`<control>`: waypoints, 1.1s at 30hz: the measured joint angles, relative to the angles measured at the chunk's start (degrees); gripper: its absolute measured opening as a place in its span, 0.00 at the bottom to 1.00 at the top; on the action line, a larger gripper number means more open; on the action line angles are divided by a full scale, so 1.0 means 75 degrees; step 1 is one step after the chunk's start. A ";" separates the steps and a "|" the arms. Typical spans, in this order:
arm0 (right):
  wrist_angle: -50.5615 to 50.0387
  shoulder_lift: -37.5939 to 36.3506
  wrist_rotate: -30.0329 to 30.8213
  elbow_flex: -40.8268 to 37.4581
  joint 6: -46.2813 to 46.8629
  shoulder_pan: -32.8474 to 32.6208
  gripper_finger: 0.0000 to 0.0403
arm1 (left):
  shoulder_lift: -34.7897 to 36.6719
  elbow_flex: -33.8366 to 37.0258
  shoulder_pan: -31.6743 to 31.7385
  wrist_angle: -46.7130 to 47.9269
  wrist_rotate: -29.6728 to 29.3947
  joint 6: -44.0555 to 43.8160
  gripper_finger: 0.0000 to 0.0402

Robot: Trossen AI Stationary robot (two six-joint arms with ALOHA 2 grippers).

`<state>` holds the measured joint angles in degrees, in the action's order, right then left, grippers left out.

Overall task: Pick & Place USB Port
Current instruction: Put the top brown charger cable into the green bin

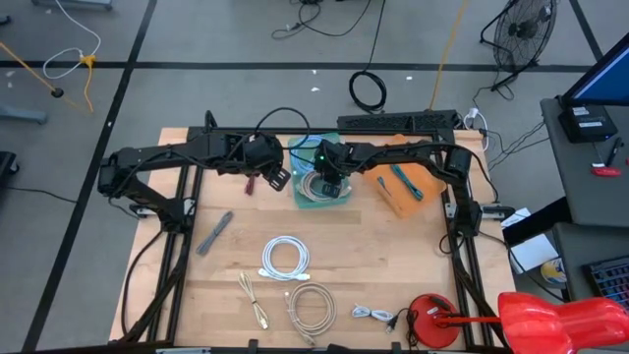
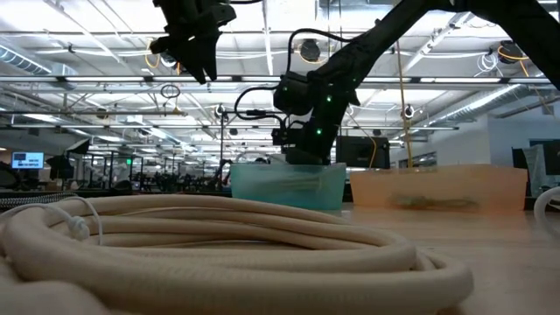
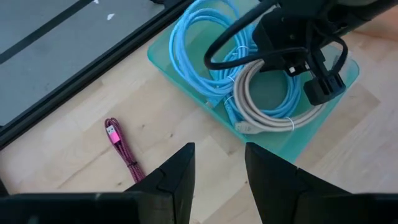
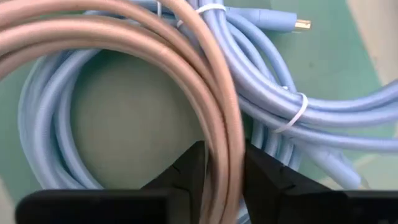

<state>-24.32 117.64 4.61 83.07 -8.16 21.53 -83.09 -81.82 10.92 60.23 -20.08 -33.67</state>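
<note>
A teal bin holds a coiled light-blue cable with a coiled beige USB cable lying on top of it. My right gripper reaches down into the bin and is shut on the beige coil. My left gripper hovers open above the table just left of the bin, touching nothing. A pink braided cable lies flat on the wood below it. My right gripper pinches one stretch of the beige coil's loop between its two fingers, coming from above and pointing down, with the fingers across the strands. The coil rests on the blue cable inside the teal bin, not lifted.
An orange bin with a blue item stands right of the teal one. Nearer on the table lie a white coil, a beige coil, a grey piece, small cables and a red object.
</note>
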 joint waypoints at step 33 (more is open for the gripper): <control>-0.0550 -0.2393 -0.1291 0.0012 0.1962 -0.0042 0.18 | -0.0006 0.0003 0.0440 -0.0521 0.1014 0.0828 0.28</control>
<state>-28.44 99.69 -5.07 83.15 6.55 21.21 -83.13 -81.80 14.22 56.32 -12.47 -27.46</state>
